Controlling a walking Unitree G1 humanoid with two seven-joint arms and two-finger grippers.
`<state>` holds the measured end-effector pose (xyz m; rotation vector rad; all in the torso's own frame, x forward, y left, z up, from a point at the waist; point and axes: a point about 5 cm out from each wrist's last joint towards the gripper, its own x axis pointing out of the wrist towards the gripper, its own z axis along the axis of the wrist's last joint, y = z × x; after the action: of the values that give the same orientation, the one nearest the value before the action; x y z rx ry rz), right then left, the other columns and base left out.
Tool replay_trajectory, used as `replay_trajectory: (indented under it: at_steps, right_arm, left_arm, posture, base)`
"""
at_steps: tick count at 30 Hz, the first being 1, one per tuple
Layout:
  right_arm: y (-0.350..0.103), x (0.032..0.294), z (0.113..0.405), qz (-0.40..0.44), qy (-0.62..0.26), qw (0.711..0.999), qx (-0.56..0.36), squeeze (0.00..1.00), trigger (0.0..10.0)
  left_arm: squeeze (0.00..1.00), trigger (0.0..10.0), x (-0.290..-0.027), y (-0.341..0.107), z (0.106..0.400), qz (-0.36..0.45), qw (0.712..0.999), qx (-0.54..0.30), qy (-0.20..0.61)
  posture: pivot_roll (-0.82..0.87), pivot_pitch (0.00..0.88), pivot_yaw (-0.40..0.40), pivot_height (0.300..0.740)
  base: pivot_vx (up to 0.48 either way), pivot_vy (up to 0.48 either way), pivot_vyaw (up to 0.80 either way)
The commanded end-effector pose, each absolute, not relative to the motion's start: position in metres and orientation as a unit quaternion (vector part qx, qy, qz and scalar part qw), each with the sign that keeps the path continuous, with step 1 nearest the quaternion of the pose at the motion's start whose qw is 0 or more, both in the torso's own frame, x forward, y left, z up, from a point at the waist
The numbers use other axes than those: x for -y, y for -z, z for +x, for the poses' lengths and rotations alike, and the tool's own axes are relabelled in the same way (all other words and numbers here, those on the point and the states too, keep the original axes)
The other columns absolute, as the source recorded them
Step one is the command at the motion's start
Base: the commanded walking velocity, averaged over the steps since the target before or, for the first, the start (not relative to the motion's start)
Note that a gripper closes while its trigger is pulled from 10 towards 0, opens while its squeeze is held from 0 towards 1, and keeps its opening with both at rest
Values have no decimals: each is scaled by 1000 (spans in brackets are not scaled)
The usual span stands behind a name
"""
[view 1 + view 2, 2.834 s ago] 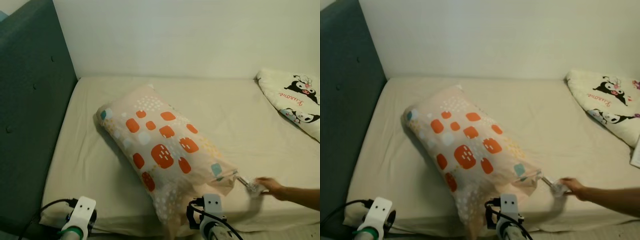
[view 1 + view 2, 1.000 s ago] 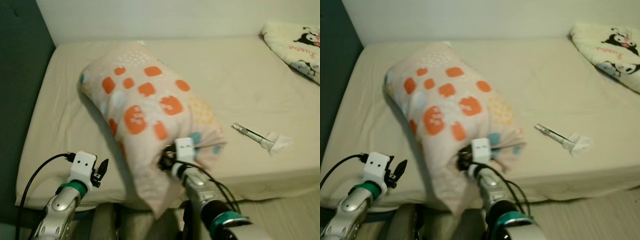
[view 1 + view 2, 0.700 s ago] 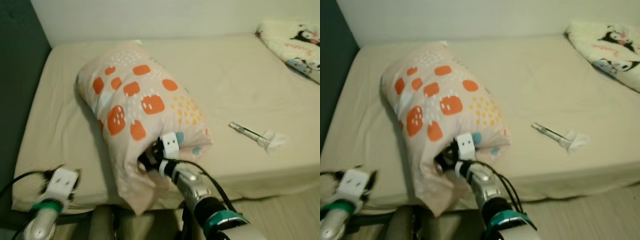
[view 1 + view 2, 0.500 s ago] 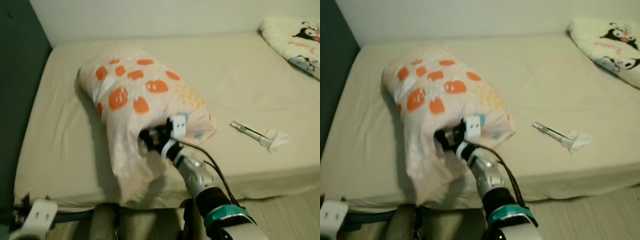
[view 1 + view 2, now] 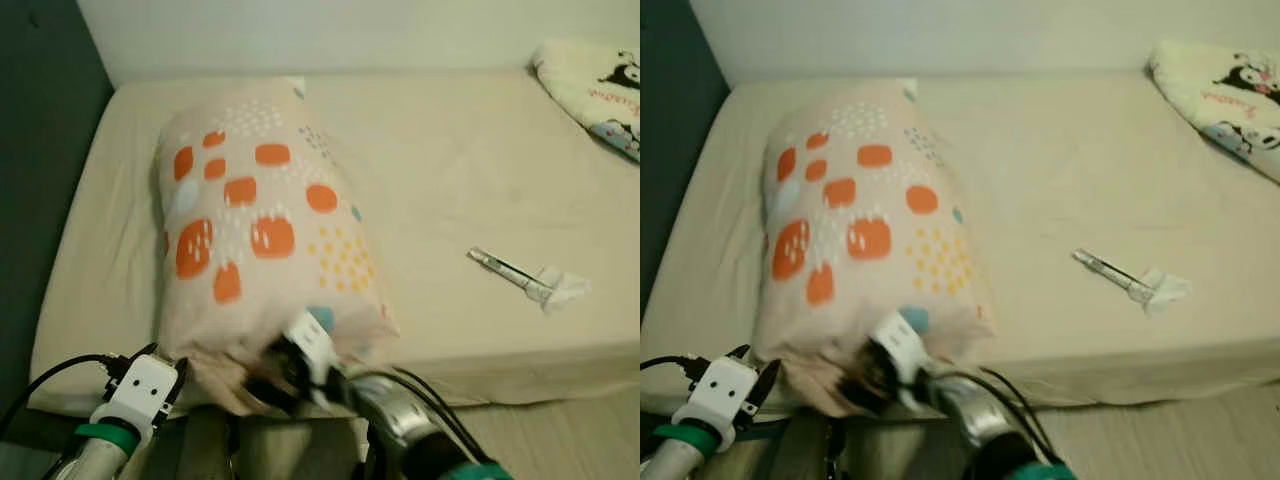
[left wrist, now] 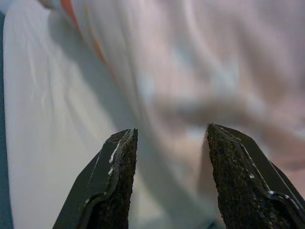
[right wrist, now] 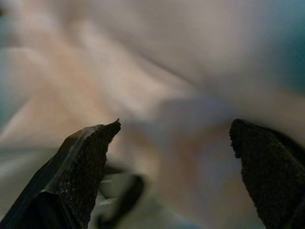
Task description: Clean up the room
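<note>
The pillow (image 5: pixel 255 235) lies on the bed (image 5: pixel 450 190), near its front edge. The right gripper (image 7: pixel 174 167), fingers spread, presses against the pillow's front end; the left gripper (image 6: pixel 167 181), fingers also apart, hovers just beside that end.

My two arms, silver with white wrist blocks

Black cables loop off my left gripper (image 5: pixel 170 372) and right gripper (image 5: pixel 275 372); green bands ring both forearms; fingertips are rough black.

Both arms are reaching forward low, the left gripper (image 6: pixel 167 181) at 7 o'clock and the right gripper (image 7: pixel 171 176) at 6 o'clock, fingers spread apart.
</note>
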<state>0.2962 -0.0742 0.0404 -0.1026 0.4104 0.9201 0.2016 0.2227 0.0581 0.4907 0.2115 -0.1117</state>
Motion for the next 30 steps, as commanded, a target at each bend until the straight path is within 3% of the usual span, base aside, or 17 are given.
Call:
replay_trajectory:
  at_steps: [1,4,7,8,9,10,12,18,20,22,24,25,28,29,30]
  right_arm:
    - [-48,84,302,-34,-406,894,-186,0,10000]
    - [-50,141,313,-28,-296,935,-193,0,10000]
    - [-51,158,314,-29,-267,944,-192,0,10000]
    - [-54,179,315,-28,-236,953,-187,0,10000]
    - [-60,212,316,-16,-188,966,-176,0,10000]
    - [-60,212,316,-16,-188,966,-176,0,10000]
    - [-65,229,315,-1,-177,970,-170,0,10000]
    - [-62,233,308,22,-213,959,-188,0,10000]
    - [-54,231,299,15,-243,946,-212,0,10000]
    - [-54,231,299,15,-243,946,-212,0,10000]
    - [-40,237,291,-2,-232,942,-243,0,10000]
    - [-40,237,291,-2,-232,942,-243,0,10000]
    - [-40,272,297,-52,-51,970,-234,0,10000]
    - [-48,292,300,-67,57,972,-216,0,10000]
    - [-48,292,300,-67,57,972,-216,0,10000]
  left_arm:
    - [0,10000,-230,-53,193,254,959,-122,38]
    - [0,10000,-235,-52,184,265,955,-131,19]
    - [0,10000,-233,-51,181,251,957,-141,28]
    - [0,10000,-227,-51,178,233,958,-158,54]
    - [0,10000,-215,-51,173,165,958,-201,120]
    - [0,10000,-215,-51,173,165,958,-201,120]
    - [0,10000,-205,-54,170,76,952,-240,172]
    - [0,10000,-194,-60,180,-23,943,-254,215]
    - [0,10000,-191,-60,203,-51,945,-243,211]
    - [0,10000,-191,-60,203,-51,945,-243,211]
    - [0,10000,-195,-52,239,-78,950,-242,179]
    - [0,10000,-195,-52,239,-78,950,-242,179]
    - [0,10000,-214,-40,285,-101,955,-254,111]
    - [0,10000,-226,-43,294,-87,961,-248,83]
    - [0,10000,-226,-43,294,-87,961,-248,83]
  posture:
    - [148,110,26,590]
    - [145,114,29,590]
    - [147,119,28,590]
    - [147,119,28,590]
    - [152,123,24,590]
    - [152,123,24,590]
    - [160,124,20,590]
    - [163,123,14,590]
    - [167,123,0,590]
    - [167,123,0,590]
    - [153,125,-22,590]
    - [153,125,-22,590]
    - [144,129,-33,590]
    - [107,129,-35,590]
    - [107,129,-35,590]
  base:
    - [0,0,0]
    - [0,0,0]
    - [0,0,0]
    - [0,0,0]
    - [0,0,0]
    - [0,0,0]
    - [0,0,0]
    - [0,0,0]
    - [0,0,0]
    - [0,0,0]
    - [0,0,0]
    - [0,0,0]
    - [0,0,0]
    - [0,0,0]
    - [0,0,0]
